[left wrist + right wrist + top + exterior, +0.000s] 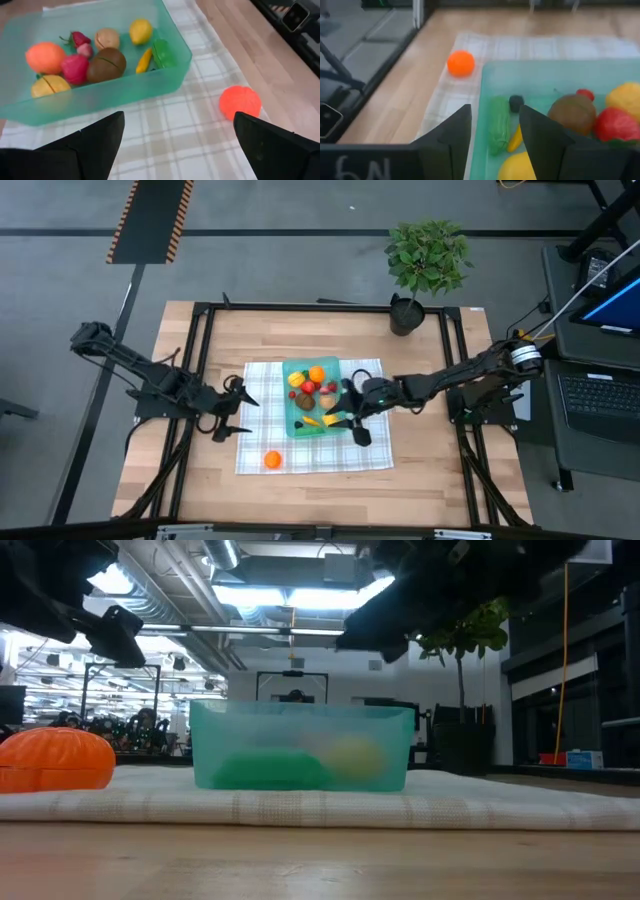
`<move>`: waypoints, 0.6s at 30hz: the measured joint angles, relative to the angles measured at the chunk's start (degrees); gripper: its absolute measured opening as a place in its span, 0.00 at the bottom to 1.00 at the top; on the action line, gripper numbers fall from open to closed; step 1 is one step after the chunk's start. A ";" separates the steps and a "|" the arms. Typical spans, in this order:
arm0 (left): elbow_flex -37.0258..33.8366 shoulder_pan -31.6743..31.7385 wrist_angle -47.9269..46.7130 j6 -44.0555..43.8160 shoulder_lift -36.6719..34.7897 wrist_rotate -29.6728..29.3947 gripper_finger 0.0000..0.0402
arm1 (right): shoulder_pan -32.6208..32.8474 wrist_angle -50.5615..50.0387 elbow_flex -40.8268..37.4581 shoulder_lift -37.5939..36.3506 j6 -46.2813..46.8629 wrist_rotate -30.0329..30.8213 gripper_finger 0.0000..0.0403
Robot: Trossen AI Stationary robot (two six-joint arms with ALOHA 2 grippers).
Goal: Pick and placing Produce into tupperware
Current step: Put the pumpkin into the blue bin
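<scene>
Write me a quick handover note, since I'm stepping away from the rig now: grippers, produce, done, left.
Left gripper: open, empty, over the checked cloth beside the tupperware.
Right gripper: part open, nothing visibly held, at the tupperware's other side.
Done: most produce is in the tupperware, including an orange fruit, a brown piece and a green vegetable.
Left: one orange ball lies on the cloth outside it.

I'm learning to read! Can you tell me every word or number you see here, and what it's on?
"6N": pale marks on the right arm's dark casing, cut off at the picture's edge, so unsure.
Blue screen beside the table: too small to read.
Striped floor strip: orange-and-black warning stripes, no words.
Tupperware and checked cloth: no writing.
</scene>
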 joint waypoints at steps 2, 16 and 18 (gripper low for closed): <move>0.97 -1.80 0.07 -1.63 2.48 -1.90 0.91 | 0.04 6.09 -3.80 -2.18 -0.17 0.02 0.42; 14.88 -10.09 -7.73 -15.88 23.02 -7.34 0.91 | 0.07 23.80 -21.51 -17.13 -3.12 -0.02 0.42; 17.97 -11.11 -10.70 -17.98 26.39 -8.20 0.91 | 0.23 23.81 -21.95 -17.19 -3.08 0.00 0.42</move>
